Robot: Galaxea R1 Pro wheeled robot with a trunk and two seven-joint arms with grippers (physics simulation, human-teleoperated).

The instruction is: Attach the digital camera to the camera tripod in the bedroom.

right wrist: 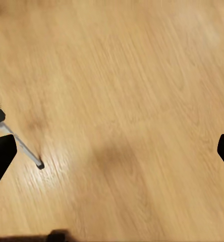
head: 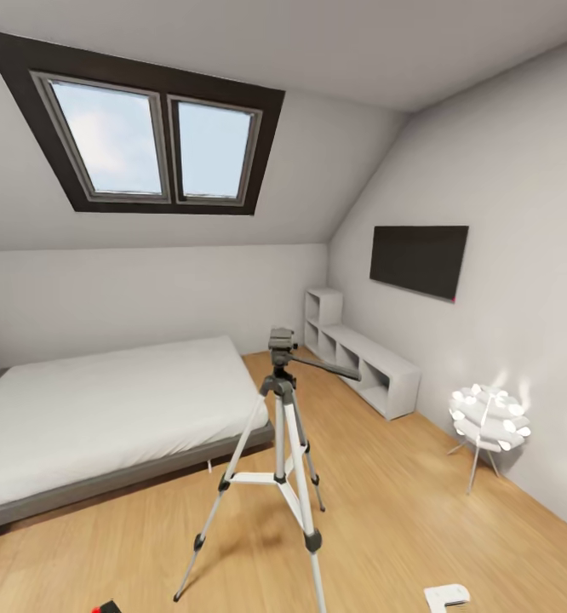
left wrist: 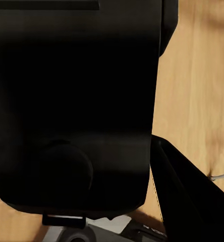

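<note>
Left gripper (left wrist: 142,201): black fingers closed around the small black digital camera body (left wrist: 71,111), which sits between them and blocks most of the left wrist view; one dark finger (left wrist: 182,186) slants beside the body at 4 o'clock, with light wood floor (left wrist: 198,75) behind. In the head view a black corner with a red spot (head: 106,608) shows at the frame's 7 o'clock edge, near the tripod's front-left foot; it appears to be the camera's top.

Low grey bed with pale mattress (head: 105,417): 9 o'clock of the head view, against the back wall.

Dark-framed double skylight (head: 147,136): 11 o'clock, set in the sloped ceiling.

Tall silver three-legged camera tripod with black joints and pan head (head: 279,460): centre of the head view, upright on the floor just off the bed's corner, side handle pointing toward 3 o'clock. Head plate bare. Camera lies well below and toward 7 o'clock of the pan head.

White low shelf unit (head: 360,362): 2 o'clock of the tripod, along the right wall.

Black wall-mounted flat screen (head: 418,260): above the shelf.

White petal-shaped floor lamp, lit (head: 488,421): 3 o'clock, beside the right wall.

Right gripper (right wrist: 112,156): fingers spread wide, black tips at opposite edges of the right wrist view, nothing held; one tripod leg and foot (right wrist: 29,151) over bare wood floor.
</note>
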